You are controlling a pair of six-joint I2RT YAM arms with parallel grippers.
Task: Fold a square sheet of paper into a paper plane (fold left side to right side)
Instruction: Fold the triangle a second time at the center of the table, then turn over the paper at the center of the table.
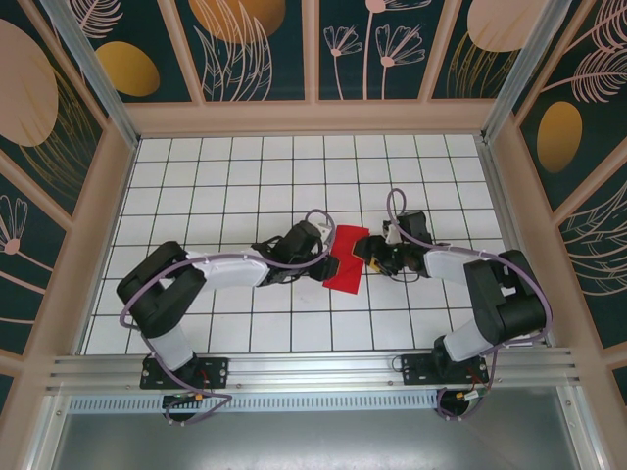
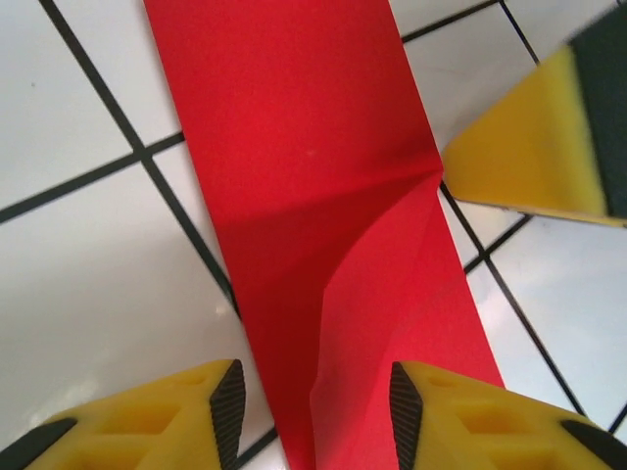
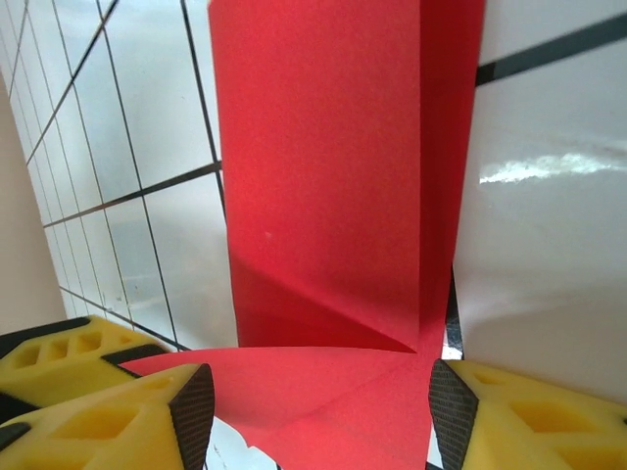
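The thin red square sheet of paper (image 1: 345, 259) lies folded in half on the white gridded desk (image 1: 245, 176); nose folds likely remain. Left fingers (image 2: 223, 406) and right fingers (image 3: 191, 416) straddle it, spread apart

I see the square sheet of paper (image 1: 345, 257) mid-frame from above: bright red, folded into a narrow strip, lying on the white gridded surface (image 1: 216, 196), one diagonal crease slightly raised.

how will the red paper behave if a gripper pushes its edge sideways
Probably floppy: the red paper buckles into a raised ridge in the left wrist view. Likely light and apt to slide on the glossy tiled table, which shows reflections. Its creases seem to hold, so folds should stay.
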